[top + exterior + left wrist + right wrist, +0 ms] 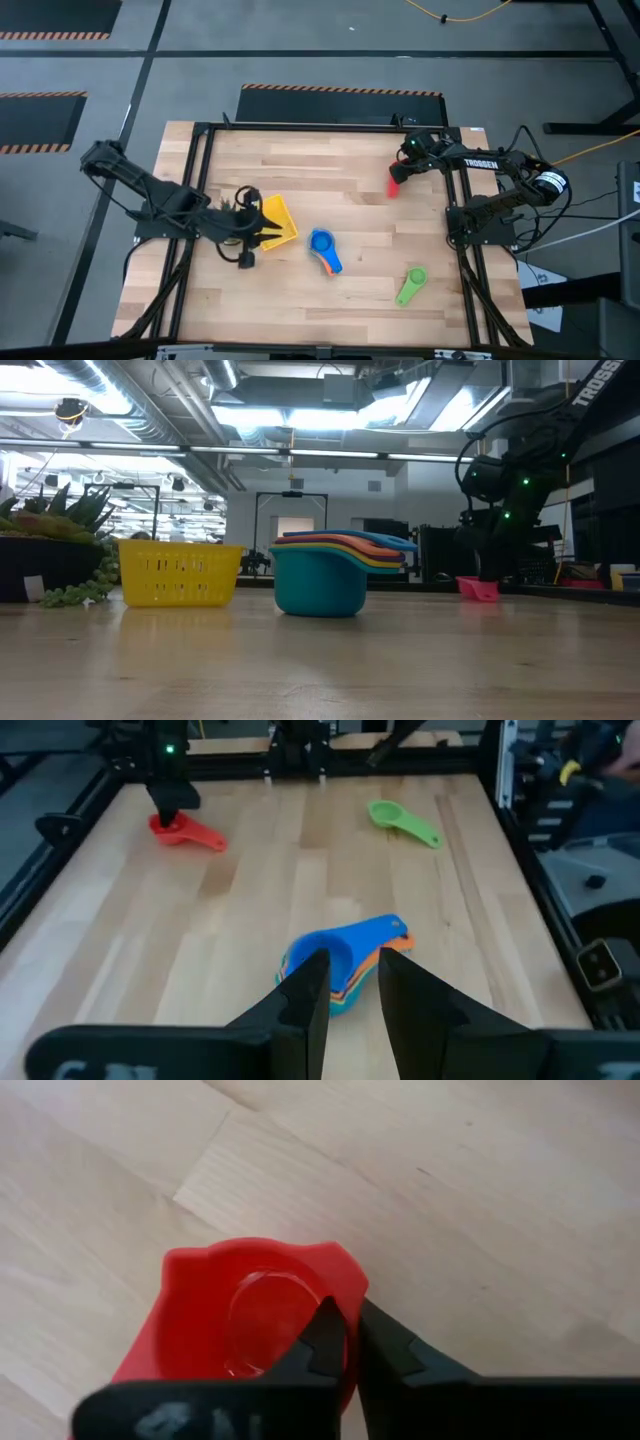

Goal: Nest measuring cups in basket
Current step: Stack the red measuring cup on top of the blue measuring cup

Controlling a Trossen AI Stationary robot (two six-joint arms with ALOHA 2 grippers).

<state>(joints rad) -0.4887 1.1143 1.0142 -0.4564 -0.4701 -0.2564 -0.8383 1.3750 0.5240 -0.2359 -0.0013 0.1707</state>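
Observation:
A stack of nested measuring cups (323, 250), light blue outermost with orange and other colours inside, stands on its base mid-table and also shows in the low view (325, 575). A green cup (410, 285) lies alone near the front right. The yellow basket (278, 222) sits left of the stack. My left gripper (355, 995) hovers open over it with nothing between its fingers. At the far right, my right gripper (402, 172) is shut on a red cup (240, 1330). My right gripper pinches the red cup's rim wall (351, 1342) on the right side in the right wrist view. One finger (325, 1335) is inside the bowl and the other is outside. The fingers slant down from above. In the low view the cup (478, 588) sits on the table.
A spiky green plant (60, 525) with trailing beads stands at the left beside the basket (180, 573). Black frame rails (200, 200) border the tabletop. Bare wood lies between the stack and the red cup.

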